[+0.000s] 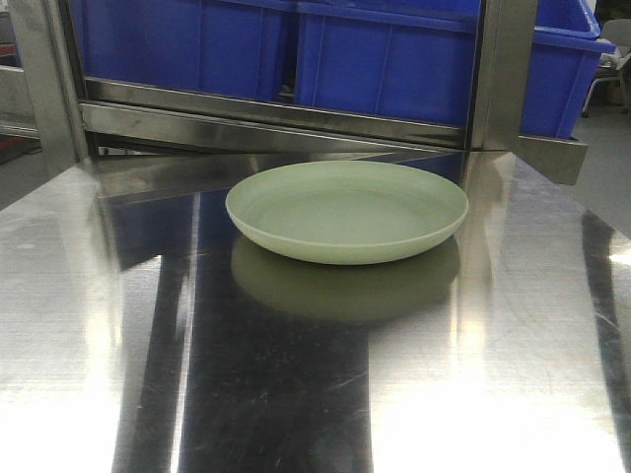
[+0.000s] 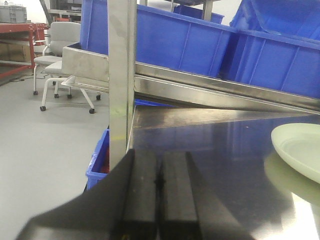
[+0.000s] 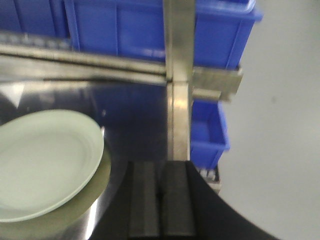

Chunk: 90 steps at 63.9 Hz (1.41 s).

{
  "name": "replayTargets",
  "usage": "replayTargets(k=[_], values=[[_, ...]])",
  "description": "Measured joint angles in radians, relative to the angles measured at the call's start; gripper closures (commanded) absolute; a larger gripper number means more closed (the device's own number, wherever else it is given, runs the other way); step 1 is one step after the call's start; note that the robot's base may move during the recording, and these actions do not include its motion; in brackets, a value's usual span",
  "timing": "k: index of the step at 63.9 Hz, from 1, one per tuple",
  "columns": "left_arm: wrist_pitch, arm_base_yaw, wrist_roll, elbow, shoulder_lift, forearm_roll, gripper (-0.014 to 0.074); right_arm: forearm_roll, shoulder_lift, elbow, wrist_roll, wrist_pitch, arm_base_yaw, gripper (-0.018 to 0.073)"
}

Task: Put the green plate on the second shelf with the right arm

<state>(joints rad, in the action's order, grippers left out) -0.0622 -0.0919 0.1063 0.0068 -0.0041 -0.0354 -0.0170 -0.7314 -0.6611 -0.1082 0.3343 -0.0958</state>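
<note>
Steel surface (image 1: 296, 394), polished and mirror-bright. The green plate (image 1: 347, 212) lies flat on it, right way up, toward the back, with nothing touching it.

Front view: no arm in frame. Blue bins (image 1: 385, 54) stand on the tier above and behind, with an upright (image 1: 503, 69) at rear right.

Left wrist view: the left gripper (image 2: 159, 170) has its black pads pressed together with nothing between them. The plate shows only as a slice at the right edge, well apart. This view catches the office chairs (image 2: 60, 50) out on the grey floor (image 2: 45, 165).

Right wrist view, blurred: the right gripper (image 3: 160, 172) is likewise closed on nothing. The plate lies ahead and to its left, near but apart. A lower blue bin (image 3: 207, 132) shows beyond the upright.
</note>
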Motion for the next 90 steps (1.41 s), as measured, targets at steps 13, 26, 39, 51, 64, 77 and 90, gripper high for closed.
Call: replayTargets(k=[13, 26, 39, 51, 64, 77, 90], values=[[0.0, 0.0, 0.0, 0.0, 0.0, 0.0, 0.0465, -0.101, -0.321, -0.194, 0.0, 0.129, -0.005, 0.0526], [0.0, 0.0, 0.0, 0.0, 0.0, 0.0, 0.0465, -0.192, -0.601, -0.37, 0.043, 0.244, -0.013, 0.0429], [0.0, 0.0, 0.0, 0.0, 0.0, 0.0, 0.0465, -0.249, -0.803, -0.521, 0.132, 0.264, -0.068, 0.0214], [0.0, 0.0, 0.0, 0.0, 0.0, 0.0, 0.0465, -0.263, -0.951, -0.64, 0.143, 0.264, -0.098, 0.0204], [0.0, 0.0, 0.0, 0.0, 0.0, 0.0, 0.0465, -0.271, -1.07, -0.717, 0.143, 0.27, -0.104, 0.0177], [0.0, 0.0, 0.0, 0.0, 0.0, 0.0, 0.0465, -0.312, -1.133, -0.727, 0.144, 0.272, -0.104, 0.0178], [0.0, 0.0, 0.0, 0.0, 0.0, 0.0, 0.0465, -0.324, -1.176, -0.729, 0.144, 0.272, -0.106, 0.0178]])
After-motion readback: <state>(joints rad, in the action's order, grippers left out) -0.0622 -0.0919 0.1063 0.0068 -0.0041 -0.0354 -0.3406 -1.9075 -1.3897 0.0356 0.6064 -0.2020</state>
